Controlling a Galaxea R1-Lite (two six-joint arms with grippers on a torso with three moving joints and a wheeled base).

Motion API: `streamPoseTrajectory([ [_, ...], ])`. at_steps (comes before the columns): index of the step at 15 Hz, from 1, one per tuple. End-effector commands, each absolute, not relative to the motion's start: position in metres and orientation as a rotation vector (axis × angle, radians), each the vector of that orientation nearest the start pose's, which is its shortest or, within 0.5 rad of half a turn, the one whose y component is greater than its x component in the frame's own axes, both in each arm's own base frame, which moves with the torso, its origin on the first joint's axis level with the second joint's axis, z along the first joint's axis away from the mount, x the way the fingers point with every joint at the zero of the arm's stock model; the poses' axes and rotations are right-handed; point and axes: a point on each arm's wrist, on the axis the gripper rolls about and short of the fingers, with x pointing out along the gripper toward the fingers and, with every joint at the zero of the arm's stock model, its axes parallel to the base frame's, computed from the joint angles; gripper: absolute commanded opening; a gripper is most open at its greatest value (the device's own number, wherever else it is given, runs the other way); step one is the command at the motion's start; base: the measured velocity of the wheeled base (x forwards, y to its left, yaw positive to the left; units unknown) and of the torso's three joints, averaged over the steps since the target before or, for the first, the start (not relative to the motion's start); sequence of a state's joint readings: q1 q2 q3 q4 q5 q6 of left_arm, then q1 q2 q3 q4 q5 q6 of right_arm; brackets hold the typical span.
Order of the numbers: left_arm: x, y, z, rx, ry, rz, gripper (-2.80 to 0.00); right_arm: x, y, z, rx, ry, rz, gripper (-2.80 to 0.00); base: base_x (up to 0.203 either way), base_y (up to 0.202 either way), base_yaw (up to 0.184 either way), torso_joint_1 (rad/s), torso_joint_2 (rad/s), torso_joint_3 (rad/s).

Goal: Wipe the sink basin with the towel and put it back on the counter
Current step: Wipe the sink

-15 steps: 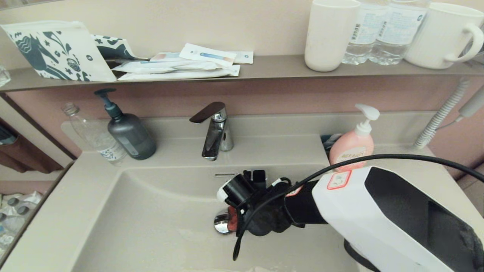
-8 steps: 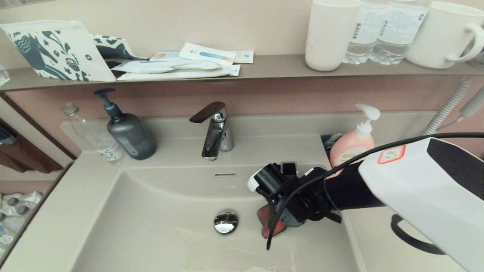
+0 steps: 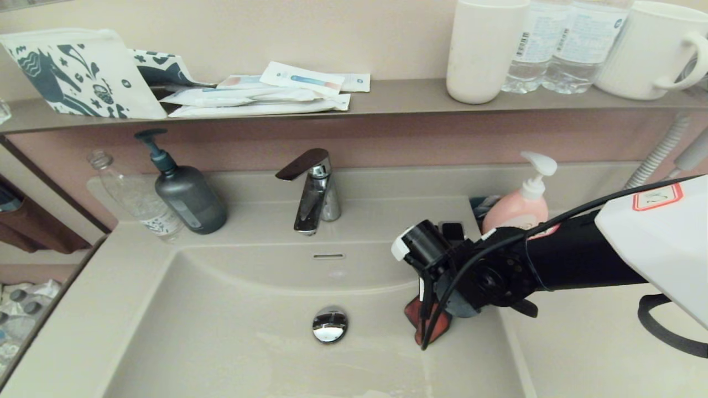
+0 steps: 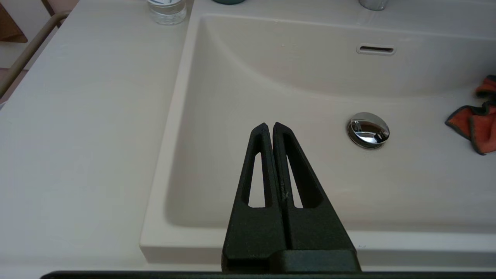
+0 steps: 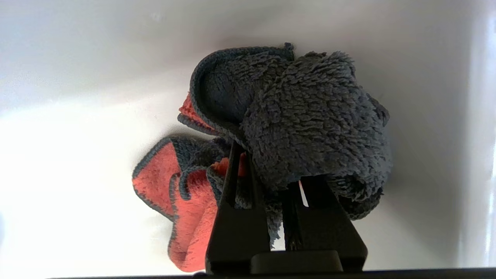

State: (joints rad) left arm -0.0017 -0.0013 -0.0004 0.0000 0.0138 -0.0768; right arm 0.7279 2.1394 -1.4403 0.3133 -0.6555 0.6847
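Beige worktop (image 3: pixel 558 354), sink basin (image 3: pixel 232 331): right gripper (image 5: pixel 271 170) pinches towel (image 5: pixel 294 128) against basin's right wall for wiping; left gripper (image 4: pixel 270 128) pressed together, idle.

light: soft, even, pretty bright
glare: drain plug (image 3: pixel 330 324) shone
edges: shelf (image 3: pixel 387 99) looked bowed
shadow: under towel (image 5: pixel 294 128)

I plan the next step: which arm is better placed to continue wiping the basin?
The right. Its gripper is shut on the towel inside the sink basin; the left gripper is shut, holding nothing.
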Motion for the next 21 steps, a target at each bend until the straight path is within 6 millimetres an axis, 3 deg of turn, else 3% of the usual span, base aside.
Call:
streamPoseTrajectory([
  [1, -0.023, 0.000, 0.076, -0.077, -0.001, 0.012, -2.80, 0.304, 0.252, 0.115, 0.013, 0.737, -0.203, -2.80, 0.000, 0.000, 0.000, 0.000, 0.00, 0.000],
  [10, -0.023, 0.000, 0.076, -0.078, -0.002, 0.013, -2.80, 0.323, 0.294, 0.060, 0.071, 0.667, -0.122, -2.80, 0.000, 0.000, 0.000, 0.000, 0.00, 0.000],
  [13, -0.023, 0.000, 0.075, -0.078, -0.001, 0.014, -2.80, 0.326, 0.321, 0.048, 0.077, 0.641, -0.067, -2.80, 0.000, 0.000, 0.000, 0.000, 0.00, 0.000],
  [21, -0.023, 0.000, 0.076, -0.077, -0.002, 0.012, -2.80, 0.319, 0.407, 0.042, 0.070, 0.563, 0.107, -2.80, 0.000, 0.000, 0.000, 0.000, 0.00, 0.000],
])
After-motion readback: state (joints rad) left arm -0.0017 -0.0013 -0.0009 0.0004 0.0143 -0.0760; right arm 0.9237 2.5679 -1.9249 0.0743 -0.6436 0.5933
